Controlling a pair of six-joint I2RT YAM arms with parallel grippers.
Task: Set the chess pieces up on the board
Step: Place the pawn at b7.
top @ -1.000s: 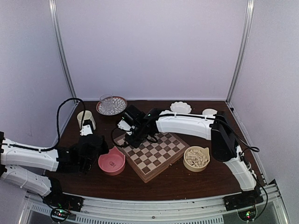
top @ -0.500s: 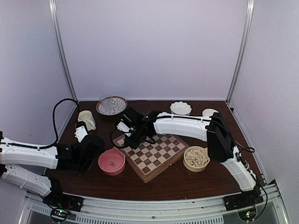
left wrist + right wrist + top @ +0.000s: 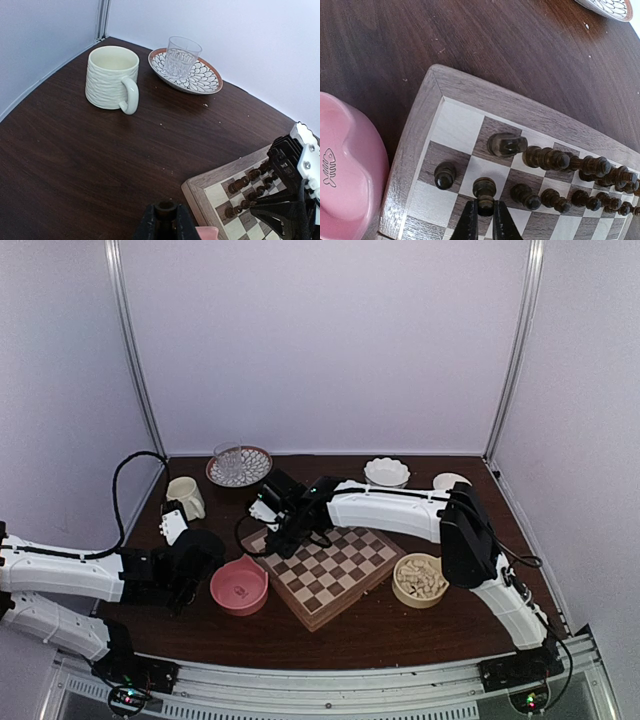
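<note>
The dark chess pieces (image 3: 555, 160) stand in two rows along one edge of the board (image 3: 485, 102), the edge facing the patterned plate. The end square of the back row, right at the corner, is bare. One pawn (image 3: 485, 189) in the front row is upright on the second square from that corner. The right tool (image 3: 485, 210) has its fingers drawn in close on either side of the pawn's head, gripping it. Whether the pawn's foot already rests on the square cannot be told. A neighbouring pawn stands free just beside it. Over the last second the right tool has hardly shifted above this corner, which suggests the pawn is being settled rather than carried. The left arm has changed more: it has drawn back slightly from beside the pink bowl towards its own side, so the cream mug (image 3: 185, 497) now shows more fully from above. The left tool (image 3: 164, 210) hangs above the dark counter (image 3: 100, 150) short of the board, nearly closed on what looks like a small dark piece (image 3: 165, 206). That piece is probably bound for the bare corner once the right arm clears. The cream pieces (image 3: 422, 575) lie heaped in the tan bowl (image 3: 396, 582) on the board's far side, so half of the setup is not yet begun.
</note>
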